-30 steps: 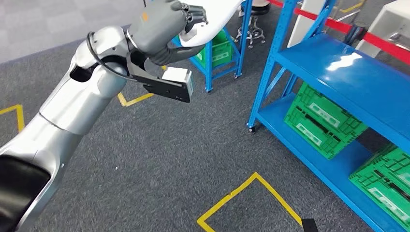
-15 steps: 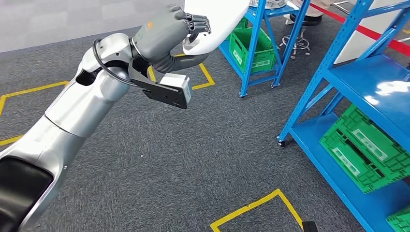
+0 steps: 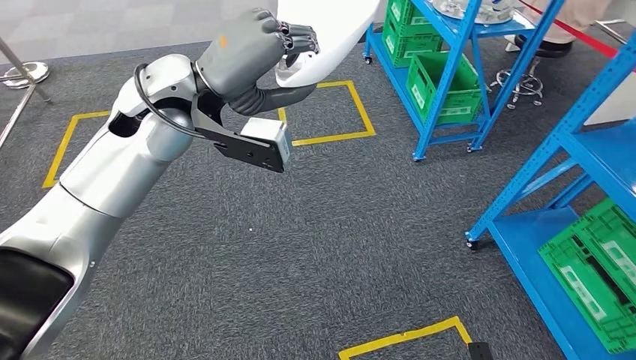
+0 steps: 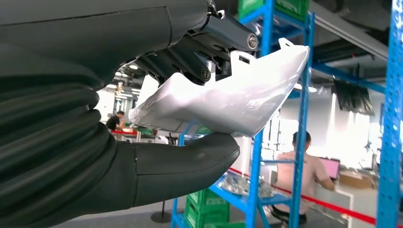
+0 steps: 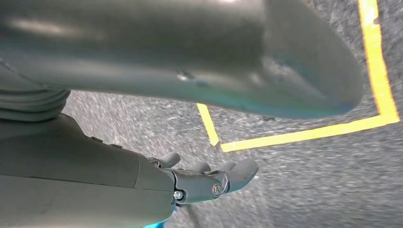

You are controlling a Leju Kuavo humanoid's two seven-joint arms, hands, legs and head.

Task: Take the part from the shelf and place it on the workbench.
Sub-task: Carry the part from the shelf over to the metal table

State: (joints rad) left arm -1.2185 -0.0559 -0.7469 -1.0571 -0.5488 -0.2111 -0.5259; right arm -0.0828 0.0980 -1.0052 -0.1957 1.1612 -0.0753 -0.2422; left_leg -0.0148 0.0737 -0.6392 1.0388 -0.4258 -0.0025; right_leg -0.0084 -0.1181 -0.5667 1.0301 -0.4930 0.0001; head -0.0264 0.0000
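Observation:
My left hand is raised at the upper middle of the head view and grips the part, a long white glossy moulded shell that runs out past the picture's top edge. In the left wrist view the part lies between the thick thumb on one side and the darker fingers on the other. My right hand hangs above the grey carpet with its fingers loosely extended and nothing in it.
A blue shelf holding green crates stands at the upper right. A nearer blue shelf with a green crate is at the right edge. Yellow tape squares mark the carpet. A person sits behind the shelves.
The whole picture has shifted: the camera has turned, so the shelves slide to the right and more taped floor shows. My left hand keeps its hold on the white part.

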